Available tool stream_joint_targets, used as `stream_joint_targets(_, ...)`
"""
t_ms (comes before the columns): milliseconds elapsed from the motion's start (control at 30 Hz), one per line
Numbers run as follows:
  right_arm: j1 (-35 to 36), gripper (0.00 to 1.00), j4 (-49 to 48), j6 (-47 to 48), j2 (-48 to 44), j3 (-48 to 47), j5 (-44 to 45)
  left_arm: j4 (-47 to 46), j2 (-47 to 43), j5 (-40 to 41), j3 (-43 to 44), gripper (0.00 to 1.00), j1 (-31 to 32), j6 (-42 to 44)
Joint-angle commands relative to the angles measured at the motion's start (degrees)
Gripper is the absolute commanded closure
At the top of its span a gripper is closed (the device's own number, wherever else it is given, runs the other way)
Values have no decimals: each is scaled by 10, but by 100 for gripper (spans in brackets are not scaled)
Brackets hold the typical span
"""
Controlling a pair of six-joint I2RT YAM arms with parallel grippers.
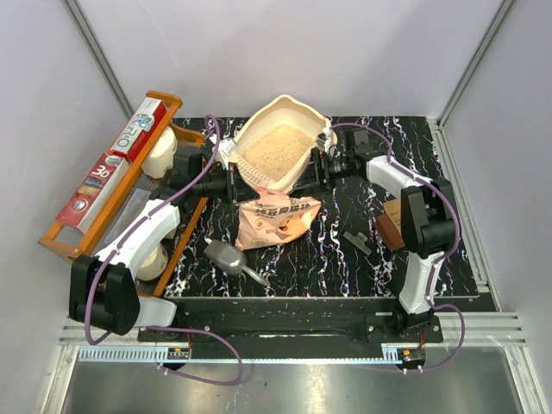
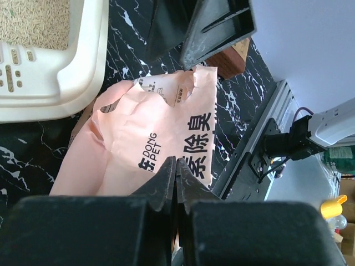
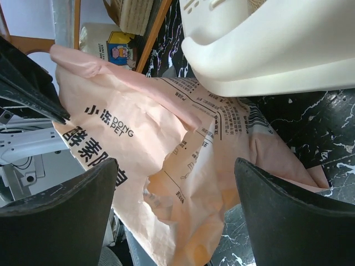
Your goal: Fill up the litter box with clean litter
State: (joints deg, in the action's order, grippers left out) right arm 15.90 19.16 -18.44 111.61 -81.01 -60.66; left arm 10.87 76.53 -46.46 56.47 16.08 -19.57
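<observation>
Nearest the lens: left fingers (image 2: 161, 185), pressed together, pinching an edge of the pink bag (image 2: 138, 133). Held so, by judgement, to keep that edge of the slack, crumpled bag raised and steerable. Right fingers (image 3: 66, 210): spread wide, gripping nothing, one to each side of the bag's torn end; judged ready for a second hold. Just beyond both pairs of fingers: litter box (image 1: 285, 103), its near rim touching or just above the bag. Inside: clean litter (image 1: 274, 148), covering the floor. Judged stage: pouring largely done. Back from the left fingers, on the worktop (image 1: 362, 259), near the bag: grey scoop (image 1: 226, 256), not held.
</observation>
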Motion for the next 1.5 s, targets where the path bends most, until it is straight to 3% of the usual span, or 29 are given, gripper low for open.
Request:
stream_joint_targets(0,4,9,-15,-10,2,-15,-20,-148,-37,-59,0,100,0,-27)
stream_joint_targets(200,12,12,-15,-1,5,-22,-43,-197,-33,-72,7,100,1,-49)
stream_joint_targets(300,22,23,-15,8,5,-26,-56,-213,-31,-72,8,100,2,-47)
stream_joint_targets(433,29,40,-16,16,0,-30,-66,-234,-24,-73,14,100,1,-45)
stream_joint_targets(567,29,72,-18,25,-17,-38,-74,-212,-11,-70,38,100,1,-13)
stream_joint_targets(667,28,88,-26,30,-38,-54,-81,-191,-9,-56,41,99,1,9)
stream_joint_targets(700,28,95,-25,39,-43,-66,-80,-179,-9,-47,40,97,1,21)
stream_joint_targets(733,28,98,-26,44,-53,-73,-78,-172,-10,-43,40,87,2,27)
stream_joint_targets(833,29,100,-26,57,-69,-101,-72,-142,-14,-27,43,69,1,55)
stream_joint_targets(867,29,100,-27,64,-73,-107,-69,-127,-16,-20,55,56,0,67)
stream_joint_targets(933,29,100,-25,70,-82,-120,-62,-53,-20,14,90,45,0,123)
stream_joint_targets(967,29,100,-25,76,-85,-122,-60,-21,-20,35,108,35,0,147)
stream_joint_targets(1000,29,100,-18,80,-89,-125,-59,48,-19,75,126,34,0,209)
stream_joint_targets(1067,30,100,-15,91,-100,-125,-57,105,-17,88,176,31,-4,288)
stream_joint_targets(1100,29,100,-11,94,-103,-121,-57,136,-17,92,187,28,-3,365)
stream_joint_targets(1200,29,100,-2,106,-108,-114,-57,142,-20,80,207,21,-3,470)
stream_joint_targets(1367,32,100,0,114,-112,-116,-54,196,68,64,305,16,9,529)
stream_joint_targets(1467,33,100,4,124,-118,-118,-49,291,152,20,398,17,9,544)
